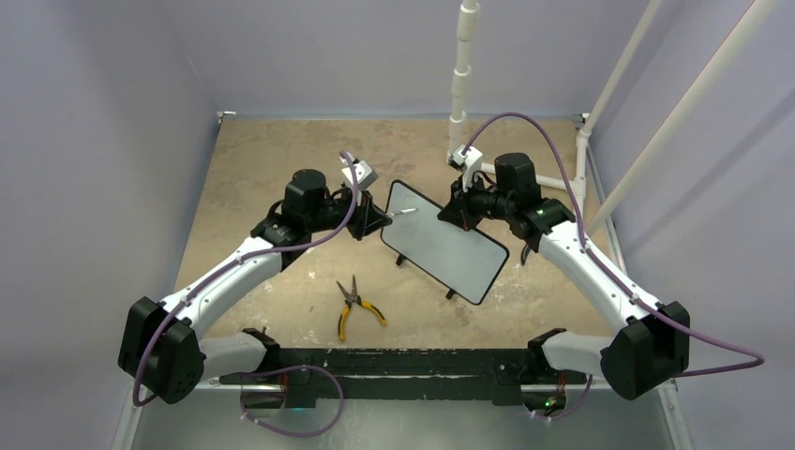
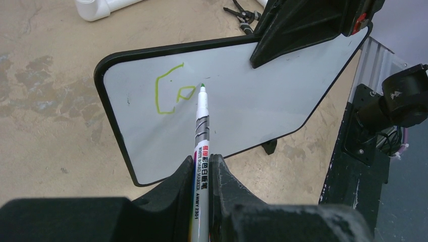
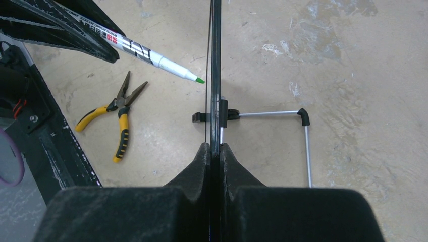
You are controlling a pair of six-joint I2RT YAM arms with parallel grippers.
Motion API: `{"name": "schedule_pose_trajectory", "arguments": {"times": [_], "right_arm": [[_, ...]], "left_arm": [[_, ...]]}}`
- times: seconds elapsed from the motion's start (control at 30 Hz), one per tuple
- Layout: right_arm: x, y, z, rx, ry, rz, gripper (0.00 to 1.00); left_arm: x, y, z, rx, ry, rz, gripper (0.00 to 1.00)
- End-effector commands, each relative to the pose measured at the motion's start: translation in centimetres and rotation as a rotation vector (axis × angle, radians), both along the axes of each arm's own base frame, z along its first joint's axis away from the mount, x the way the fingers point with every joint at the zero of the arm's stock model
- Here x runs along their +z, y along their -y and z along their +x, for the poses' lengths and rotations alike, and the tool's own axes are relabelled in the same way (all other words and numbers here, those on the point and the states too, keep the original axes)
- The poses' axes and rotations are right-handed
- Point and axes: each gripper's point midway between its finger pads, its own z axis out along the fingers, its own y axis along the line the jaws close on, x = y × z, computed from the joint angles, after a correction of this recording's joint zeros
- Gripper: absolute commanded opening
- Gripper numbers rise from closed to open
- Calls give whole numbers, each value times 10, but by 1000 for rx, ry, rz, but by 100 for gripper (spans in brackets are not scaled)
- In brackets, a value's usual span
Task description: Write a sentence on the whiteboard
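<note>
1. Found the whiteboard standing on its feet near the middle of the table, set slantwise between the left gripper and the right gripper, writing face turned leftward; judged a sensible pose for reaching it with a pen.
2. Saw the right gripper closed tight on the board's thin edge, one finger on each face; probably there to brace the board against the push of writing.
3. Saw the left gripper clamped round the barrel of a marker, held well back from the green nib, nib aimed at the board.
4. Read the sentence as barely begun: only a bracket-like stroke and a small loop in green, near one end of the board, most of the surface bare.
5. Got those green marks from the left wrist view alone; made out none of them from overhead, and saw only the board's edge from the right wrist.
6. Got from the right wrist view alone the side-on look at nib and board: seemingly a sliver of gap there, though hard to say for certain at that angle. Spotted there too a wire stand behind the board.
7. Noted yellow-handled pliers lying toward the table's near edge, well apart from the board, apparently with no part in the job.
</note>
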Motion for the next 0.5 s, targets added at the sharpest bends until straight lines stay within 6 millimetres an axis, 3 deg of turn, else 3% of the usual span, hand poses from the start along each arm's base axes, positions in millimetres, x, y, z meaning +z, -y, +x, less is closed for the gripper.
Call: {"name": "schedule_pose_trajectory", "arguments": {"times": [0.0, 0.47], "right_arm": [[2, -5, -1, 19, 10, 3, 0], [1, -6, -1, 22, 7, 1, 0]], "left_arm": [[18, 6, 6, -1, 48, -39, 0], [12, 9, 13, 23, 34, -31, 0]]}}
